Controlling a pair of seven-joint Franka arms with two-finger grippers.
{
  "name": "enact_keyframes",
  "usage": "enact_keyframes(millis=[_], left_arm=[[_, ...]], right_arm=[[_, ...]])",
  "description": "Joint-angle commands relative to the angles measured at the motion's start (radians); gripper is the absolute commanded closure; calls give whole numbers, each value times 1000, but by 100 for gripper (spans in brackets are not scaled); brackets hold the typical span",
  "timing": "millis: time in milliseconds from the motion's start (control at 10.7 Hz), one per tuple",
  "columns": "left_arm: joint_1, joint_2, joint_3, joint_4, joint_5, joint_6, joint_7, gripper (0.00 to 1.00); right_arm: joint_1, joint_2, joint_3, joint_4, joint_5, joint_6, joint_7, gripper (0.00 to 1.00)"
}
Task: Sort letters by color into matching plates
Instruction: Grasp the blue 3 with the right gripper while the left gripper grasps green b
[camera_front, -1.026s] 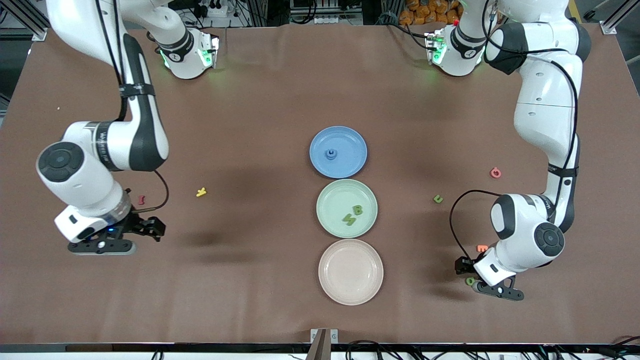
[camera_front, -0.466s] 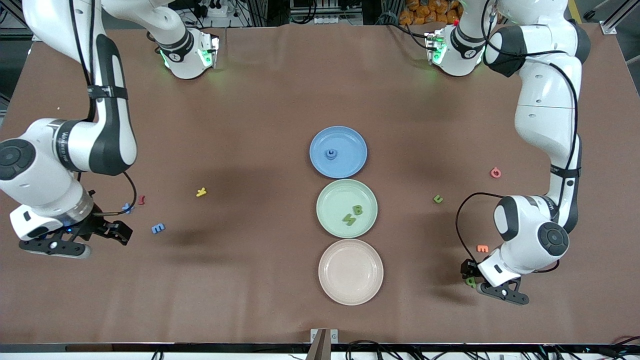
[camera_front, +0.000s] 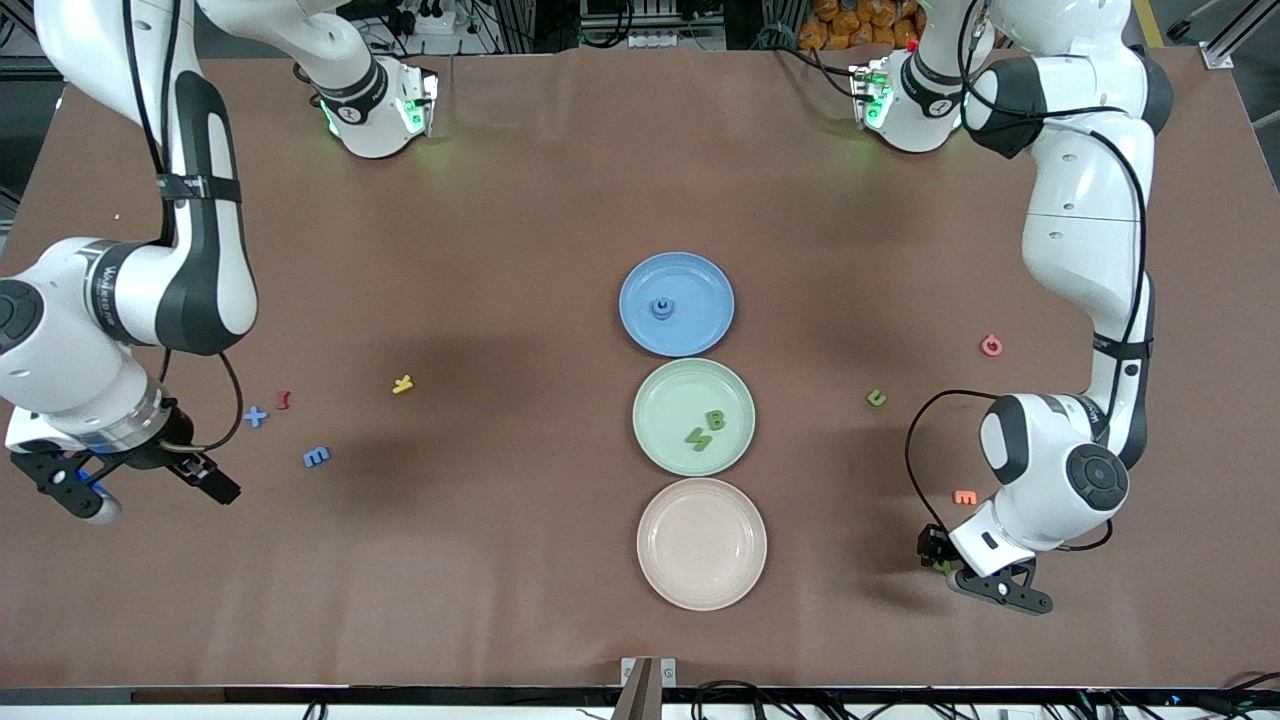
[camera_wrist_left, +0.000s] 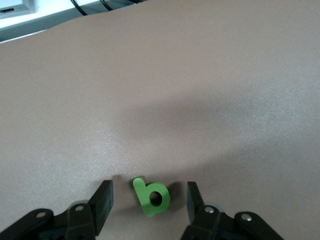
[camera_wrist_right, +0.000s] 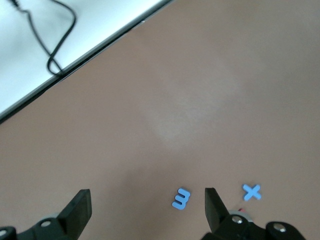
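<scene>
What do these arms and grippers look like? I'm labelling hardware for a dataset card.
Both arms are glossy white with black joint bands and round dark grey joint caps. A thin black cable loops beside each wrist. The left gripper and right gripper are black with two blocky fingers; green lights glow at the arms' bases.

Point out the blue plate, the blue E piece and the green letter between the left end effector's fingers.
blue plate (camera_front: 712, 335), front view, bare rim.
blue E piece (camera_front: 316, 457), front view, its middle.
green letter (camera_wrist_left: 151, 197), left wrist view, its body.
</scene>
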Motion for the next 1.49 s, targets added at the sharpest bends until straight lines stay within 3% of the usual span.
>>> enact_keyframes(millis=[0,373,653,1212,1399], left_arm=[[-12,10,17,36,-29,-36,26,32],[-12,9,26,34,-27,-44,26,36],[-13,10,26,36,-26,-44,27,43],[-15,24,28,38,-26,-19,29,44],[-42,26,59,36,-26,-8,39,44]], right_arm=[[-34,25,10,-9,56,-2,253,0],[-78,67,16,-8,318,-4,325,0],[-112,128,42,-8,353,-4,322,0],[-153,220,105,-8,386,26,327,0],[-164,225,137,-34,391,65,327,0]])
